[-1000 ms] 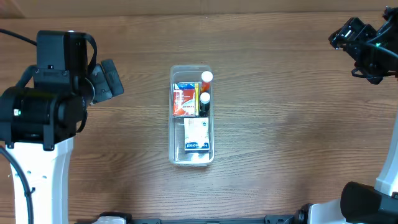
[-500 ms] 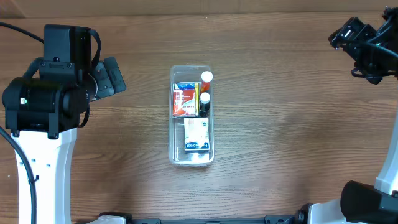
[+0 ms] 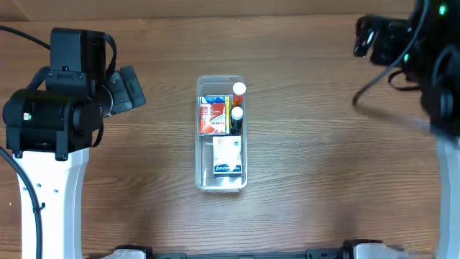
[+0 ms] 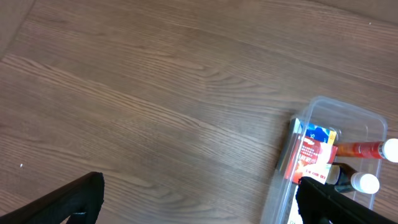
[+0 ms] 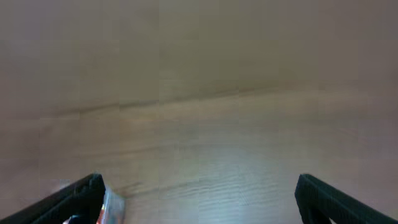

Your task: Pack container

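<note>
The clear plastic container (image 3: 221, 183) stands at the table's middle, long side running front to back. It holds a red and blue box (image 3: 213, 115), a white box with a blue end (image 3: 227, 155), and two white-capped tubes (image 3: 238, 90). In the left wrist view the container (image 4: 323, 115) shows at the right with the red box (image 4: 311, 155) inside. My left gripper (image 4: 199, 202) is open and empty, raised well left of the container. My right gripper (image 5: 199, 199) is open and empty, high at the far right; a sliver of the container (image 5: 112, 205) shows by its left finger.
The left arm (image 3: 61, 108) stands at the table's left side and the right arm (image 3: 410, 50) at the far right, blurred by motion. Bare wood surrounds the container on all sides.
The right arm has swung left and forward and is blurred. The left arm shifted slightly a second ago and has since held still. The container and its contents have not moved.
</note>
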Available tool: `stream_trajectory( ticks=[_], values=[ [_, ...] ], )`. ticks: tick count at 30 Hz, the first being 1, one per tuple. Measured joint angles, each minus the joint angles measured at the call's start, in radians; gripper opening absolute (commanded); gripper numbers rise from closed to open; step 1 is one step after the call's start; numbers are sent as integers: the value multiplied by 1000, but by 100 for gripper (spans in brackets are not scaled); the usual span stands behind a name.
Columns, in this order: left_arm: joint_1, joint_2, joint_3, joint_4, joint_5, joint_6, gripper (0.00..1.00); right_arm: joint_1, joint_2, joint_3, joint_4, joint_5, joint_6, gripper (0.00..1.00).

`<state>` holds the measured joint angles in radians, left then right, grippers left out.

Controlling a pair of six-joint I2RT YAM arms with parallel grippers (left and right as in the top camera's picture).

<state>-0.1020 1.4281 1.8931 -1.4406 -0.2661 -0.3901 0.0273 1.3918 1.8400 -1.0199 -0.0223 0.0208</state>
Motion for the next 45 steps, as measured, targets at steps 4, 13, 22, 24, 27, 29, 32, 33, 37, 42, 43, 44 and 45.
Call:
stream_trajectory(
  ticks=[4, 13, 22, 24, 27, 29, 32, 33, 37, 42, 43, 44, 45],
  values=[
    [0, 0, 0, 0, 0, 0, 100, 12, -169, -250, 157, 14, -87, 100],
    [0, 0, 0, 1, 0, 0, 100, 13, -553, -986, 413, 23, -105, 100],
    [0, 0, -1, 0, 0, 0, 100, -32, -1147, -1352, 423, 22, -34, 100],
    [0, 0, -1, 1, 0, 0, 100, -60, -1188, -1397, 426, 19, -12, 100],
    [0, 0, -1, 0, 0, 0, 100, -106, -1250, -1463, 422, 8, 14, 100],
    [0, 0, -1, 0, 0, 0, 100, -119, -1272, -1491, 425, -4, 24, 100],
    [0, 0, -1, 0, 0, 0, 100, -119, -1303, -1529, 435, -24, 34, 100],
    [0, 0, -1, 0, 0, 0, 100, -119, -1315, -1545, 441, -29, 38, 100],
    [0, 0, -1, 0, 0, 0, 100, -119, -1357, -1605, 459, -55, 48, 100],
    [0, 0, -1, 0, 0, 0, 100, -119, -1369, -1674, 458, -66, 54, 100],
    [0, 0, -1, 1, 0, 0, 100, -119, -1368, -1681, 460, -67, 54, 100],
    [0, 0, -1, 0, 0, 0, 100, -119, -1369, -1681, 469, -68, 54, 100],
    [0, 0, -1, 0, 0, 0, 100, -119, -1370, -1682, 468, -68, 54, 100]
  ],
)
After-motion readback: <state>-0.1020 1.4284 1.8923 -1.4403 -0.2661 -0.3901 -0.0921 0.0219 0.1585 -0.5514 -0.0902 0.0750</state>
